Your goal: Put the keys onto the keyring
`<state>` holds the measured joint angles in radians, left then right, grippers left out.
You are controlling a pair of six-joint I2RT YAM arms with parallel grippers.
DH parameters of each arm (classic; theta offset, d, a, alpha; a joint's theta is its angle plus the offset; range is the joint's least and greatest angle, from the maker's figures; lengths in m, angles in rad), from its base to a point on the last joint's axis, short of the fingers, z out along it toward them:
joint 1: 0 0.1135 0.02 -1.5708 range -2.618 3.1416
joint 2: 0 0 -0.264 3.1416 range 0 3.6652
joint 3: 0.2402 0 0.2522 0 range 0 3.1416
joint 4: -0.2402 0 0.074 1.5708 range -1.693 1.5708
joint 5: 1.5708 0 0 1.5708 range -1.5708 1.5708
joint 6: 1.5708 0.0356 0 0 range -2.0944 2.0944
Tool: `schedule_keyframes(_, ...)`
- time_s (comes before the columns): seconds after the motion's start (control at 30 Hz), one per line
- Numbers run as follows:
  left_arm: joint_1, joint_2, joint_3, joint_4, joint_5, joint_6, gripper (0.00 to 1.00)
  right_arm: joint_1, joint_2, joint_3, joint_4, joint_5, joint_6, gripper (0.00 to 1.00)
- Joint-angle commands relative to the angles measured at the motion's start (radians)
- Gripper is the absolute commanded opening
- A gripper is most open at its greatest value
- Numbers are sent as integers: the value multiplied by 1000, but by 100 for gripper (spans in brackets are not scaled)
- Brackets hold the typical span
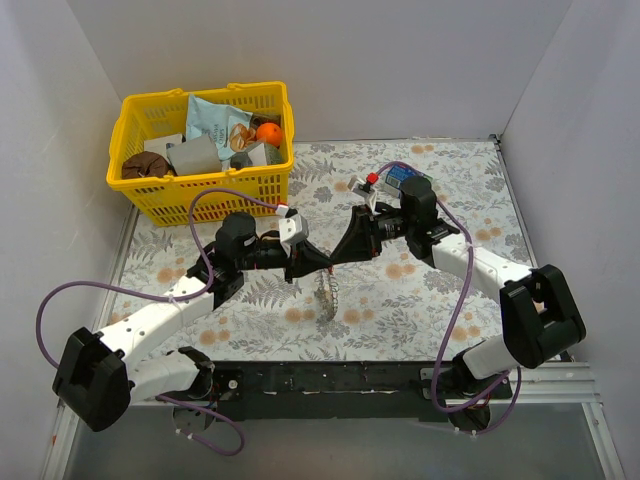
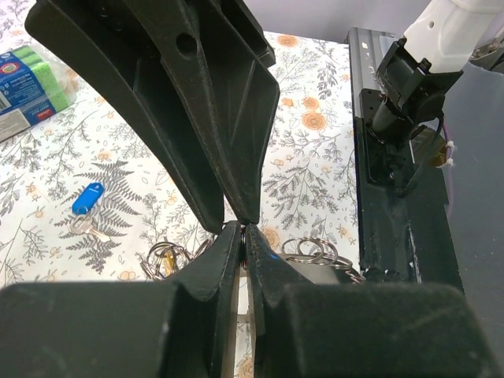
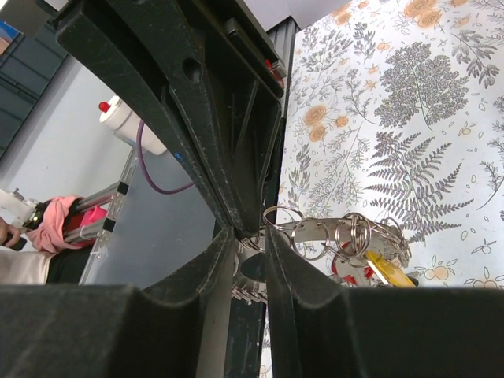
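The two arms meet nose to nose over the middle of the flowered table [image 1: 420, 300]. The keyring [image 1: 325, 293] hangs on edge at 6 o'clock from the point where their tips come together. The left gripper [image 1: 308, 262] has its fingers squeezed right together, with a thin pale strip of the hoop caught in the slit. The right gripper [image 1: 340, 252] stands only narrowly parted, and the hoop's ridged edge sits in that gap. Whether its pads actually press on the metal I cannot tell. In the right wrist view a cluster of small split rings [image 3: 354, 232] sits at 3 o'clock from its fingertips, with a yellow-headed key [image 3: 387, 269] just below them. A blue-headed key [image 2: 87, 197] lies flat on the cloth, at 1 o'clock from the left fingertips and well apart from the hoop. A blue-green packet [image 1: 408, 176] rests at 1 o'clock, and a yellow basket [image 1: 125, 140] at 10 o'clock.
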<state>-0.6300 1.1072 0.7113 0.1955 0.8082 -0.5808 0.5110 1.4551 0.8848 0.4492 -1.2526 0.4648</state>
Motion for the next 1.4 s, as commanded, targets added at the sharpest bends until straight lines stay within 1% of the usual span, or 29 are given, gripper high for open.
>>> schedule_keyframes(0.0, 4, -40, -1, 76, -10, -5, 0, 1, 17, -23, 25, -11, -17, 31)
schedule_keyframes(0.27, 13, -49, -16, 99, -35, -22, 0, 1, 17, -41, 23, -25, -23, 45)
schedule_keyframes(0.37, 13, -40, -19, 124, -29, -39, 0, 3, 22, -38, 23, -21, -28, 45)
schedule_keyframes(0.43, 13, -32, -18, 130, -12, -45, 0, 3, 30, -38, 23, -15, -26, 42)
schedule_keyframes(0.5, 15, -18, -15, 127, -6, -50, 0, 1, 36, -38, 26, -13, -23, 35)
schedule_keyframes(0.57, 13, -15, -18, 127, -3, -54, 0, 1, 39, -40, 31, -4, -14, 27)
schedule_keyframes(0.63, 15, -17, -18, 125, -3, -54, 0, 1, 39, -43, 45, 1, -6, 22)
schedule_keyframes(0.67, 15, -17, -19, 122, -9, -53, 0, 1, 39, -41, 51, 4, 1, 16)
schedule_keyframes(0.73, 13, -23, -18, 113, -20, -50, 1, 1, 45, -43, 57, 7, 5, 9)
schedule_keyframes(0.77, 13, -26, -19, 110, -30, -45, 1, 1, 47, -43, 59, 7, 6, 2)
schedule_keyframes(0.8, 15, -30, -22, 107, -32, -44, 1, 3, 50, -41, 57, 7, 6, 1)
schedule_keyframes(1.0, 13, -37, -29, 88, -49, -33, 3, 1, 54, -33, 62, 7, 9, 1)
schedule_keyframes(1.13, 13, -32, -39, 58, -75, -16, 10, 1, 62, -40, 65, 15, 2, 1)
schedule_keyframes(1.23, 13, -14, -53, 47, -125, -14, 8, 0, 89, -43, 37, 30, -38, 1)
schedule_keyframes(1.27, 15, -7, -55, 44, -130, -11, 6, -2, 94, -46, 5, 47, -54, 1)
schedule_keyframes(1.3, 15, 8, -58, 39, -132, -8, 1, -3, 96, -46, -15, 57, -72, 1)
schedule_keyframes(1.33, 15, 14, -61, 39, -138, -8, 0, -12, 94, -49, -35, 71, -87, 4)
schedule_keyframes(1.37, 15, 23, -67, 39, -136, -10, 0, -22, 88, -59, -71, 108, -115, 14)
